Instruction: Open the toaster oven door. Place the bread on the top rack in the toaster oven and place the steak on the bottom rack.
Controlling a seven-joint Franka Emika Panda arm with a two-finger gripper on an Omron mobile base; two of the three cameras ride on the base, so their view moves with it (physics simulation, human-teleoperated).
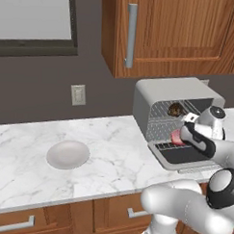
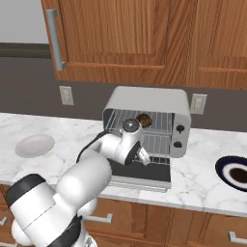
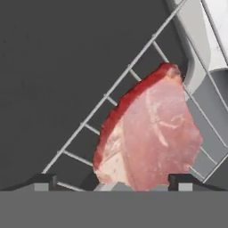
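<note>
My gripper [image 3: 113, 180] stands with its jaws spread wide, gripping nothing, just over the steak [image 3: 149, 136]. The steak lies on the bottom rack [image 3: 84, 129] inside the toaster oven [image 2: 147, 103]. The toaster oven door [image 2: 144, 174] hangs open, and the bread [image 2: 143, 119] sits on the top rack [image 2: 161, 126]

I count one toaster oven [image 2: 147, 120] with two racks, one steak [image 3: 151, 133] before my claw [image 3: 113, 180], one bread [image 2: 143, 120], two knobs, two plates [image 1: 67, 154].
</note>
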